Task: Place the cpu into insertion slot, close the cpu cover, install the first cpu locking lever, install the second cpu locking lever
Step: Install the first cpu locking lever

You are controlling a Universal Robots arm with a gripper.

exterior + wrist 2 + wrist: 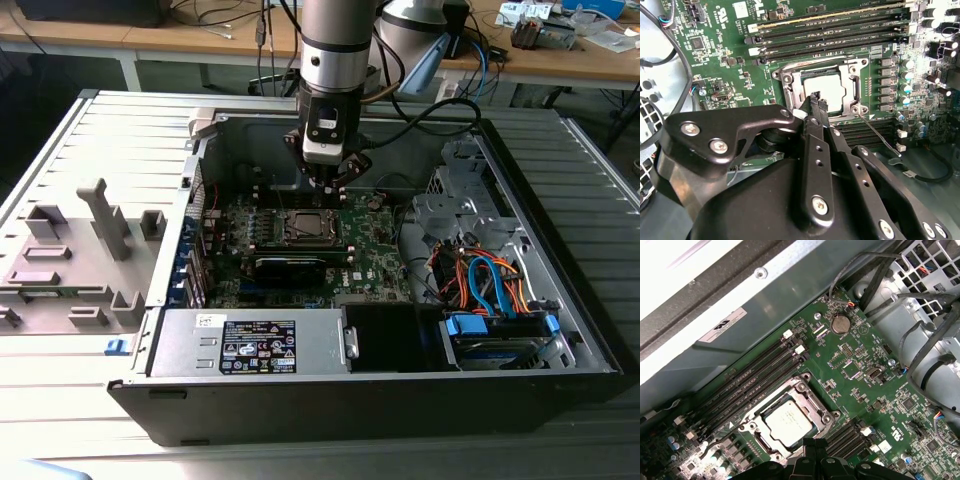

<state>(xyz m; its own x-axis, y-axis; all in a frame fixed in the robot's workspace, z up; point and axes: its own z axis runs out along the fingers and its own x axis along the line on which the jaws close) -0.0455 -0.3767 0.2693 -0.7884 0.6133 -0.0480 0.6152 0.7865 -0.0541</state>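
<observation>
— So, where is the cpu (788, 426) at this moment?

— It lies flat inside the insertion slot (790, 85), near the middle of the green motherboard (860, 370). The cpu cover (812, 401) is down around it, like a silvery frame.

— And the gripper (817, 100)?

— It hangs just above one edge of the slot. Its black fingers (815, 97) are pressed together at the tips, and they hold nothing.

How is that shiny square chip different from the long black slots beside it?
The cpu is a pale silver square; the memory slots are long, narrow and black. The cpu sits framed by the cpu cover; the slots run unframed in parallel rows. Both lie flat on the green motherboard.
</observation>
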